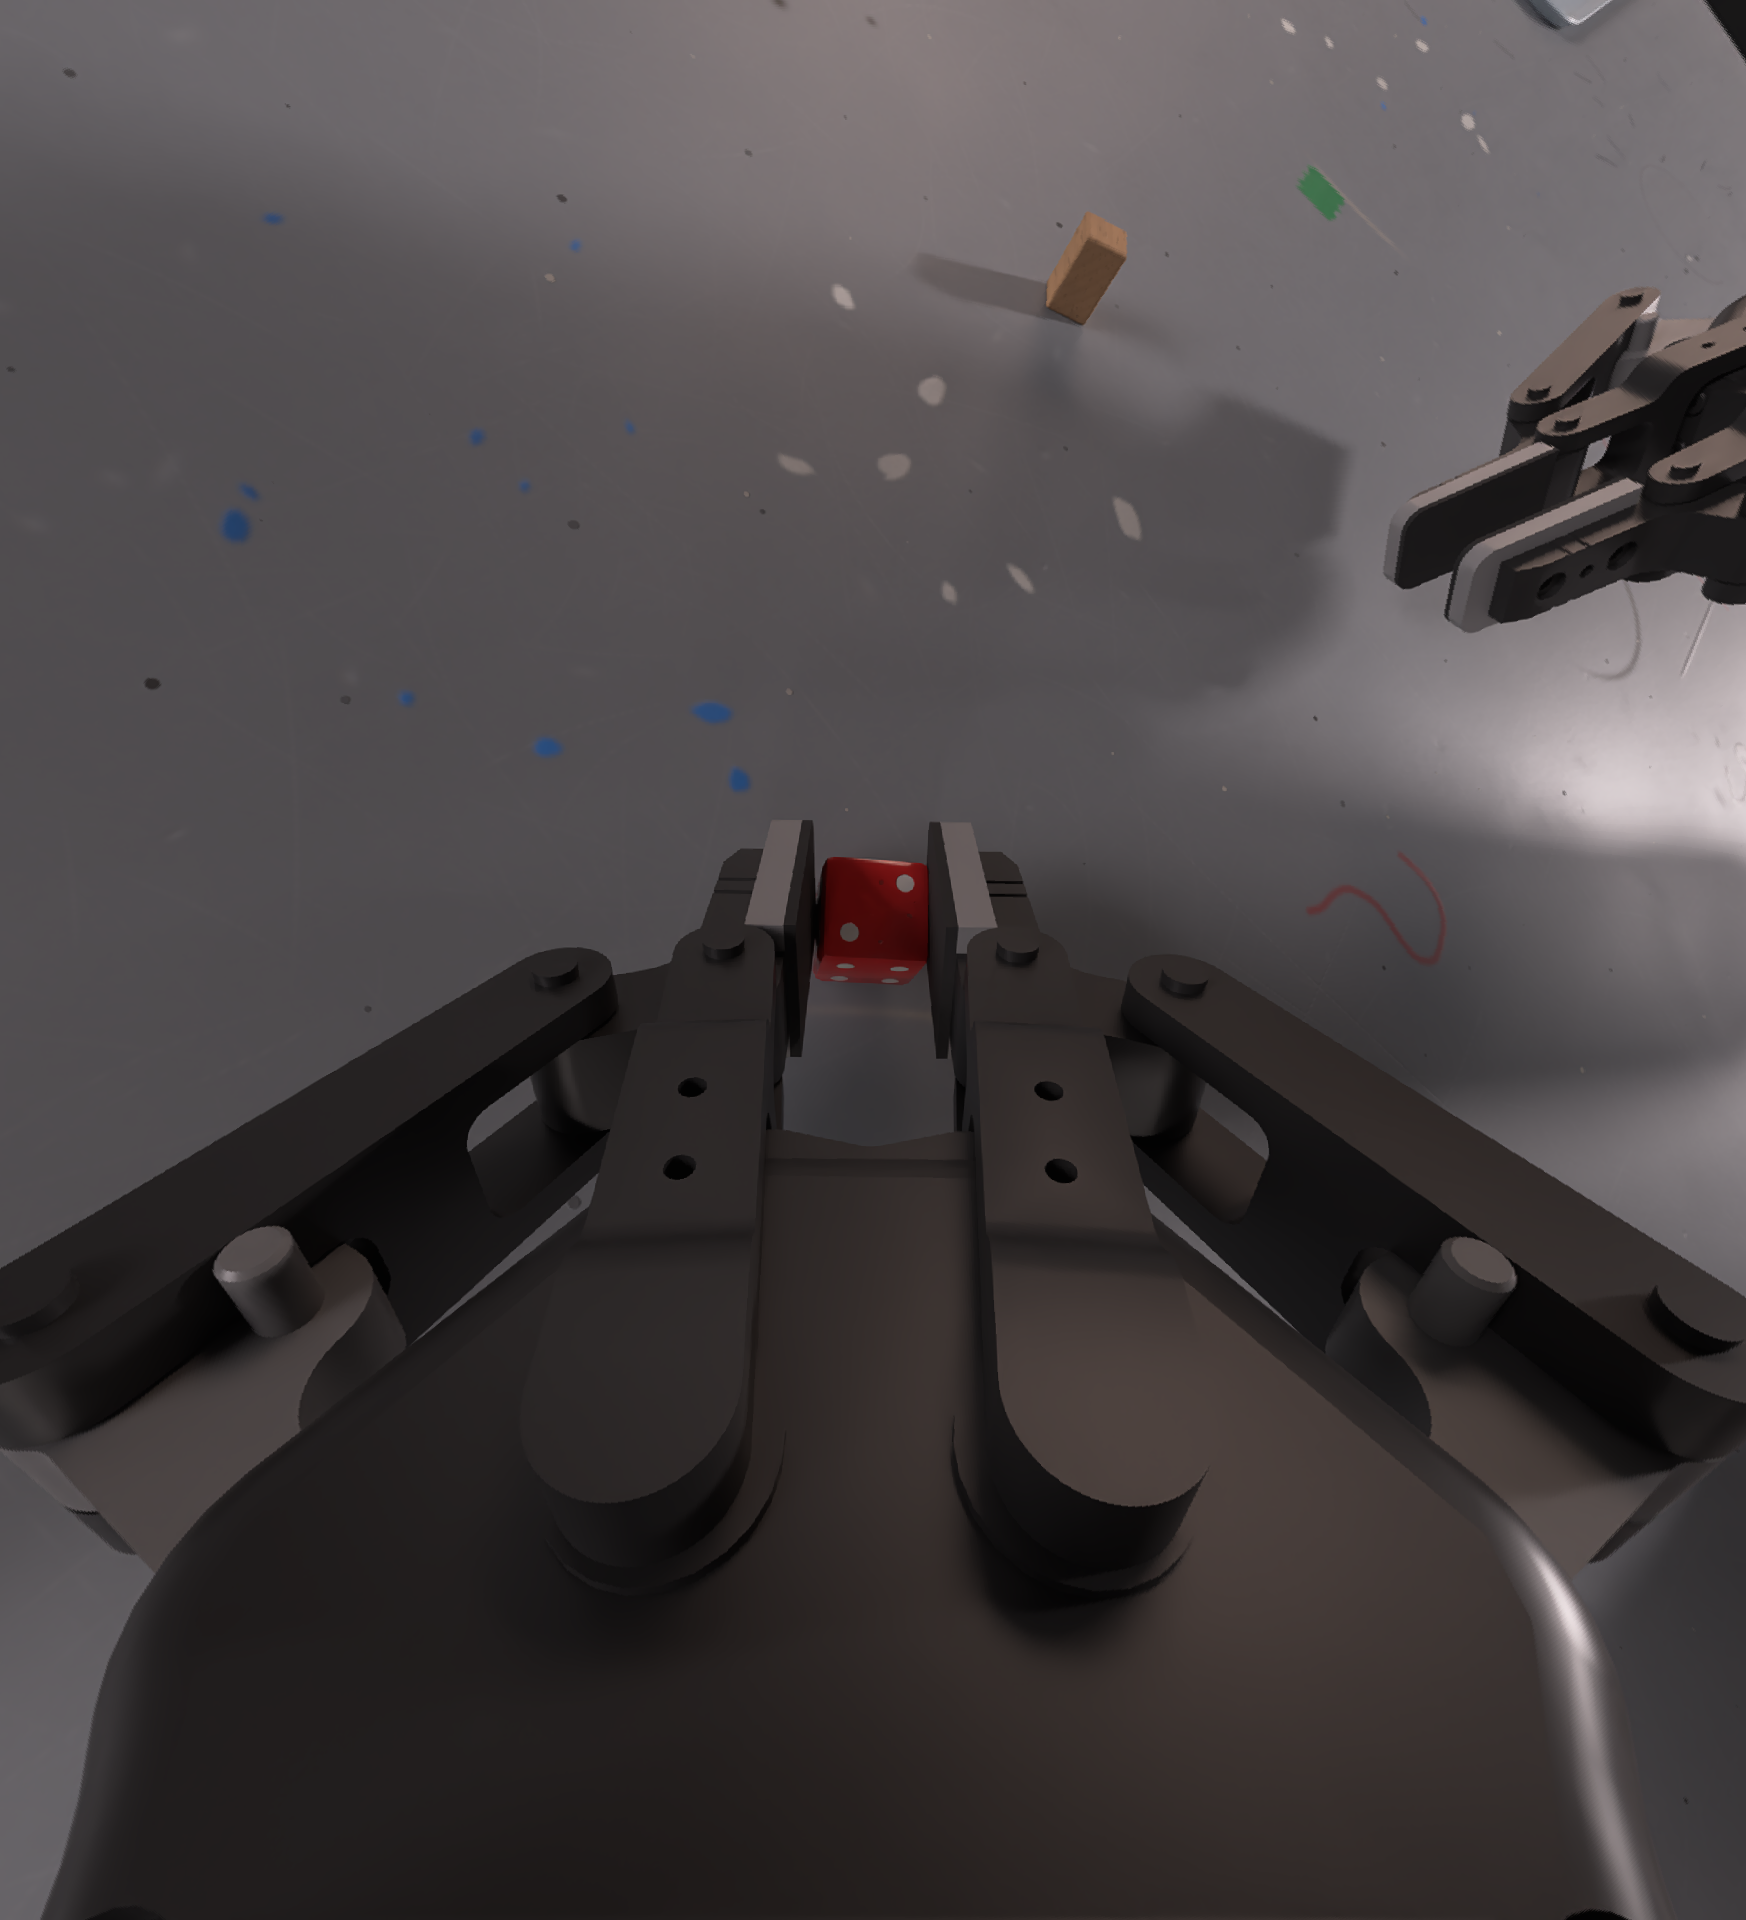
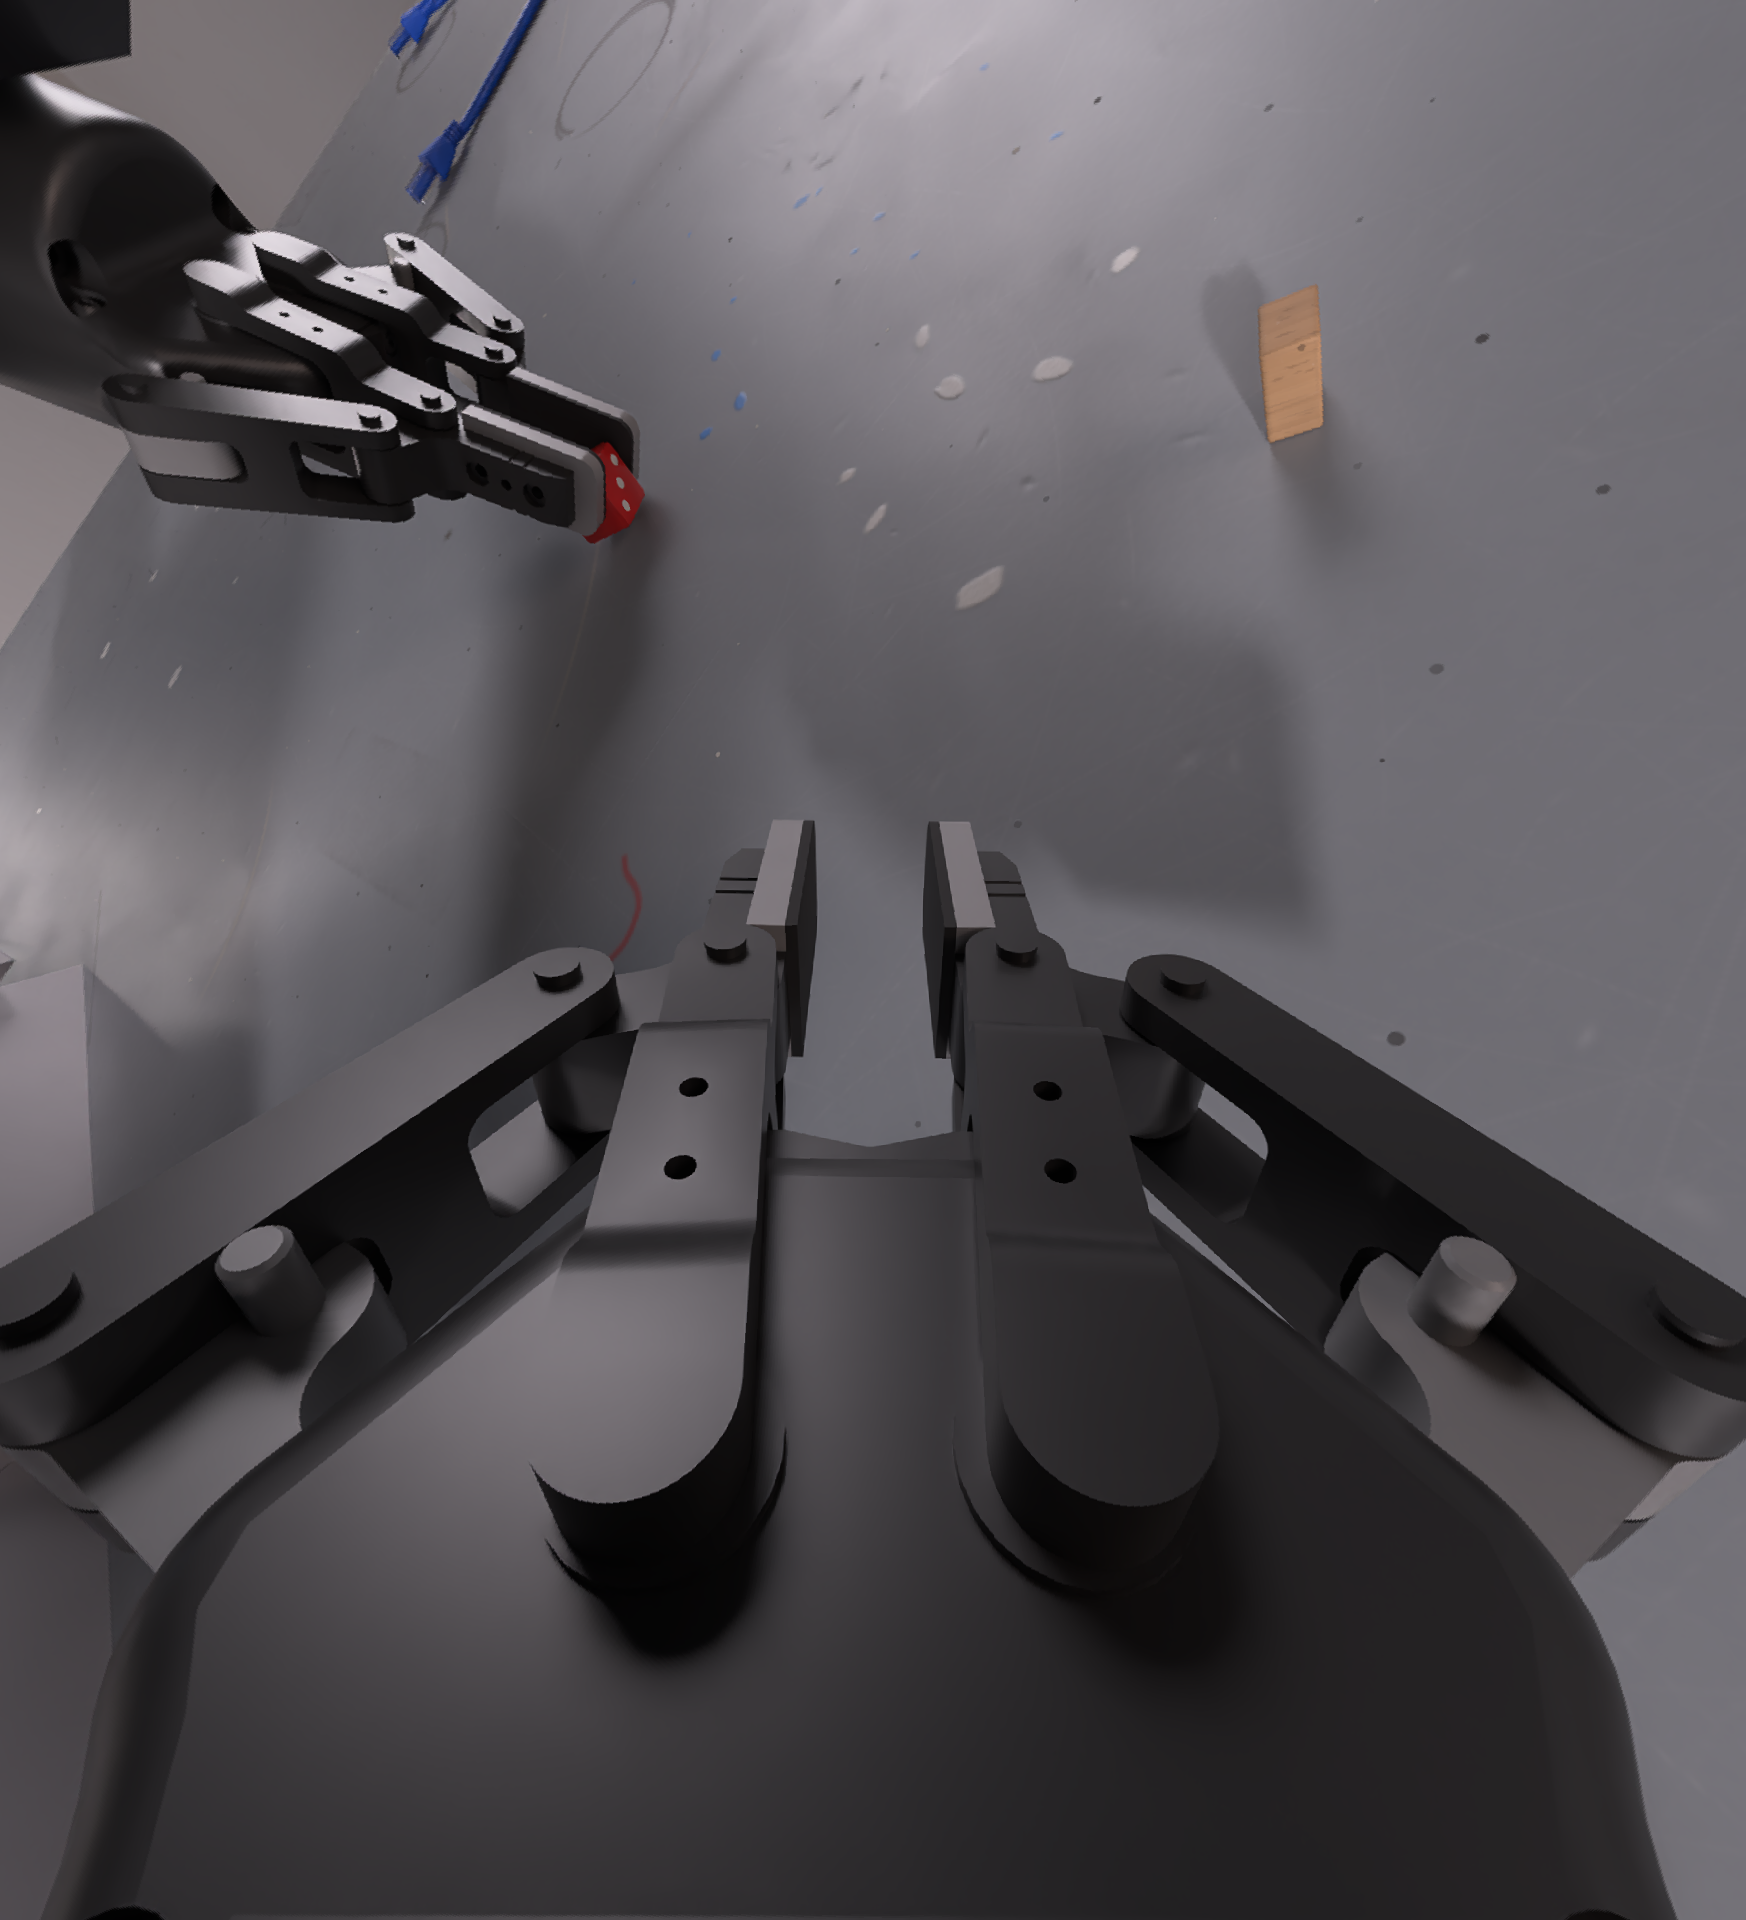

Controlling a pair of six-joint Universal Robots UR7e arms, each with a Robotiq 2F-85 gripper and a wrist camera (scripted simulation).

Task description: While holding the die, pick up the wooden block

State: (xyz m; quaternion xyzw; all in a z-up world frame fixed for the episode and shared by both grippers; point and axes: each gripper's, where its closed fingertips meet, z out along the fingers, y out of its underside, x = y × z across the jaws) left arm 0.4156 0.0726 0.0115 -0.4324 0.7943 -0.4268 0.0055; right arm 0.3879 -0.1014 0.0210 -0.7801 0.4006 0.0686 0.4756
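Clamped between the pads of the dark metal left gripper (image 1: 870, 914), a small red die with white pips (image 1: 871, 921) hangs above the grey, paint-flecked tabletop (image 1: 433, 623), clear of the surface in the right wrist view. Beyond the die, well apart from it, the light-brown rectangular wooden block (image 1: 1085, 268) stands upright on end, casting a shadow on the table. A thin red squiggle of thread (image 1: 1388, 914) lies on the table just to the right of the die. Between block and thread, off to the right, the dark metal right gripper (image 2: 870, 914) hovers with its jaws narrowly apart and nothing between them, the block (image 2: 1291, 364) far ahead of its fingertips. A small green patch (image 1: 1320, 193) marks the table to the right of the block. No legible brand or writing shows on any object.
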